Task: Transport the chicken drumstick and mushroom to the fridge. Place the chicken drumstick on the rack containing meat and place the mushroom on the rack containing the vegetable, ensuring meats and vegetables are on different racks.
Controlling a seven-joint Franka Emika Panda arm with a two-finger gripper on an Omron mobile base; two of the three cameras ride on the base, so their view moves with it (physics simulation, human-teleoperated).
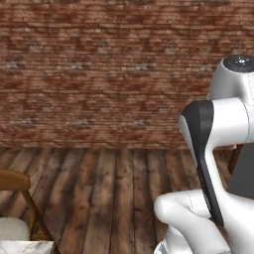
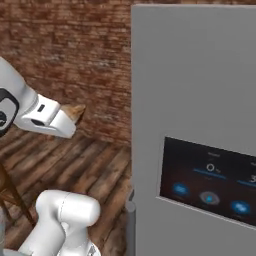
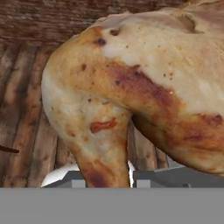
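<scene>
A: Carrying leg, I'd say. The fridge (image 2: 195, 125) is big at right in the right base view, door shut, dark panel (image 2: 207, 182) on it.
B: Arm?
A: Gripper (image 2: 75, 114) is left of the door, well apart, over wood floor (image 1: 99, 198).
B: Jaws?
A: Clenched on the chicken drumstick (image 3: 131, 100), held up close in hand view.
B: Next?
A: Prob door needs opening first; then the meat rack.

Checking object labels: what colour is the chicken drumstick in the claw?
Golden-brown with pale and darker roasted patches on the chicken drumstick; hand view shows it best.
</scene>
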